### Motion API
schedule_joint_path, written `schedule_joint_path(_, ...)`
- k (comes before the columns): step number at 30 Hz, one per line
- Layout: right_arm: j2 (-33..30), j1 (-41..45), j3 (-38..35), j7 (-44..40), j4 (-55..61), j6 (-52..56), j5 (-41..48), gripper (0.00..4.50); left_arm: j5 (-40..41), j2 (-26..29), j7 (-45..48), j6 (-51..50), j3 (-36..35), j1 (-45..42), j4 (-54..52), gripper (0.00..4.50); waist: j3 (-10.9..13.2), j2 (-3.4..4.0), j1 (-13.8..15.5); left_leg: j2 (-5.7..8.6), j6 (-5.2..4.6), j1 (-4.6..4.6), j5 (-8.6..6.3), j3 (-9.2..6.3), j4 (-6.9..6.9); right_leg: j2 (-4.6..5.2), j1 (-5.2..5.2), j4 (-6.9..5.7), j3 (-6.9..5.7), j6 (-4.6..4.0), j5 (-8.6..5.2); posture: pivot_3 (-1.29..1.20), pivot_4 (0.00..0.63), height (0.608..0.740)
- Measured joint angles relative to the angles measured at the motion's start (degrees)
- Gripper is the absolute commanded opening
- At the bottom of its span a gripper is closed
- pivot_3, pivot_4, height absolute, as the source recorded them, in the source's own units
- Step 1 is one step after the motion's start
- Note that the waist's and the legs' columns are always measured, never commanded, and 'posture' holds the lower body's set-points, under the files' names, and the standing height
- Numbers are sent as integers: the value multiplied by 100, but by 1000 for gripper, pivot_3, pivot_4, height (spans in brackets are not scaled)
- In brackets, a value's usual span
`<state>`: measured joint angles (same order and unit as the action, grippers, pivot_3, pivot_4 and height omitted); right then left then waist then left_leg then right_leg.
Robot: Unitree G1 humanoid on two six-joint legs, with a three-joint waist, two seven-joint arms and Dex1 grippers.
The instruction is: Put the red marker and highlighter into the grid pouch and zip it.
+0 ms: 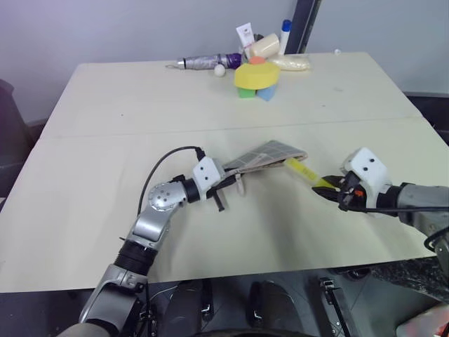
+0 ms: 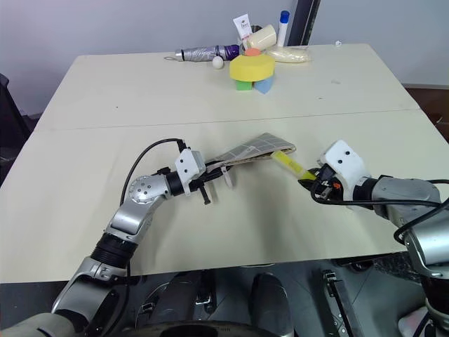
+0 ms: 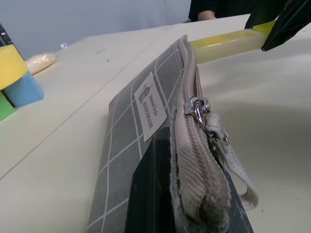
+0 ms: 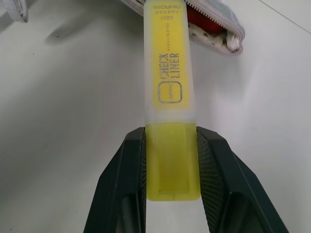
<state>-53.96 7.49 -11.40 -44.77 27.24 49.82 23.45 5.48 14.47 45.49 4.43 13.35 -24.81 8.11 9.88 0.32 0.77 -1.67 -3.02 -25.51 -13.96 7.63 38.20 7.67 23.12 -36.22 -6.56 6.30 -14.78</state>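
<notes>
The grid pouch lies mid-table, grey with white lines and a white label. My left gripper is shut on its near end, beside the zipper pull. The pouch's other end gapes open, and something red, likely the red marker, shows inside the mouth. My right gripper is shut on the back end of the yellow highlighter. The highlighter is held off the table, and its front end reaches the pouch's open mouth.
At the table's far edge stands a cluster: a yellow round block on blue and green pieces, a folded umbrella, a white-and-blue bottle, a tube and a small bag. The table's front edge runs just below both arms.
</notes>
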Motion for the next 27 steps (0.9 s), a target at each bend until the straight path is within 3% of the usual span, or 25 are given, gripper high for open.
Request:
schedule_joint_path(10,-252,164,477,-169,110,57,7,856,-335,275,263,494,324,0,-30,0,0,1,-3,0,0,0,0,1,0,0,2,0,0,0,0,0,150,740)
schedule_joint_path(15,-574,360,965,-362,358,60,-72,856,-442,445,534,850,523,-6,-30,0,0,1,-4,-1,0,-1,-1,1,-1,2,4,1,1,-2,-1,0,150,740)
schedule_joint_path(26,-602,1102,1993,-504,517,109,-419,856,-490,528,909,1134,722,-18,-31,0,0,1,-8,-2,1,-4,0,1,0,3,9,1,1,-2,-1,0,150,740)
schedule_joint_path(27,-598,1163,2052,-514,517,109,-450,1356,-490,528,916,1134,723,-18,-32,0,0,1,-7,-2,1,-5,0,1,0,4,10,1,1,-2,-1,0,150,740)
